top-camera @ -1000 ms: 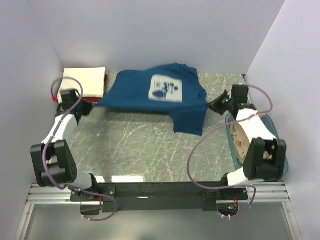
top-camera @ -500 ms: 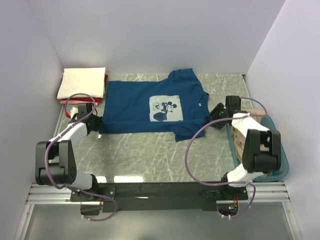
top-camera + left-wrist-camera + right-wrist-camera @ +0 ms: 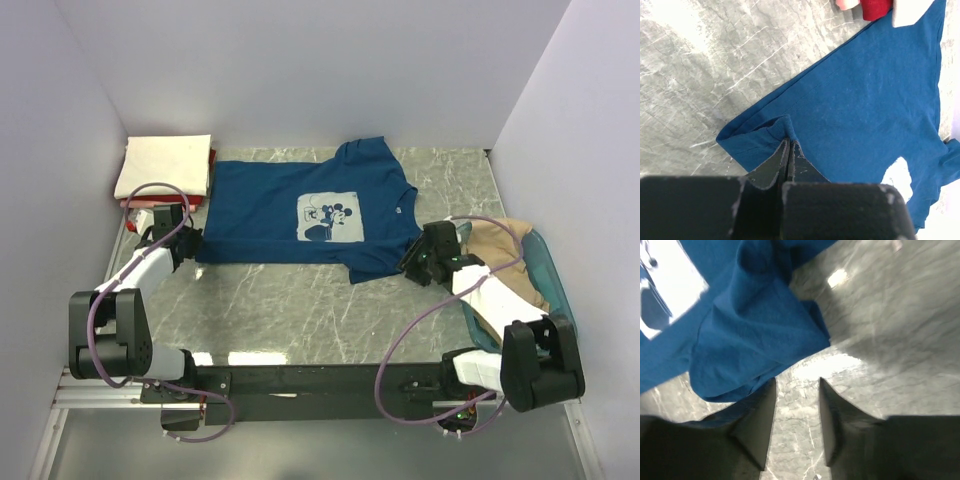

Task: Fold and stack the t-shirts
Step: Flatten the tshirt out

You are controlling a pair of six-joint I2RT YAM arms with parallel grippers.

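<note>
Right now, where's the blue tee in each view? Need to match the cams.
Top external: blue tee partly folded at centre-back of the table.
Left wrist: blue tee fills the right side, hem reaching bottom centre.
Right wrist: blue tee bunched across the upper left.
Shared landmark: its pale print, lower right in left wrist, top left in right wrist.

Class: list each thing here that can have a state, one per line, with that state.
dark blue t-shirt: partly folded, print up, one sleeve rumpled.
left gripper: shut on the dark blue t-shirt's edge.
right gripper: open, empty, beside the rumpled sleeve.
cream t-shirt: folded, top of stack.
red t-shirt: folded, under the cream one.
tan t-shirt: crumpled in the teal tub.
</note>
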